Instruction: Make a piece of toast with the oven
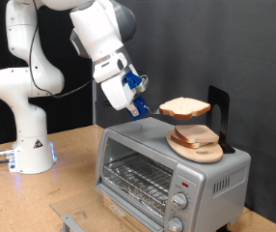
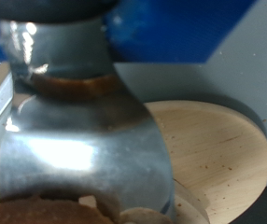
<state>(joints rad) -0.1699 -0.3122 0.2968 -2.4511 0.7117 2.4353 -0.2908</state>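
The piece of toast, pale with a tan crust, hangs level in the air above the round wooden plate, which sits on top of the silver oven. My gripper is shut on a metal spatula that carries the toast and holds it clear of the plate. In the wrist view the metal spatula fills the middle, a strip of brown crust shows beneath it, and the wooden plate lies beyond. The oven's wire rack shows at its front.
A flat black metal stand rises upright behind the plate on the oven top. Two round knobs and a small red light are on the oven's front, at the exterior view's right. The arm's white base stands at the exterior view's left.
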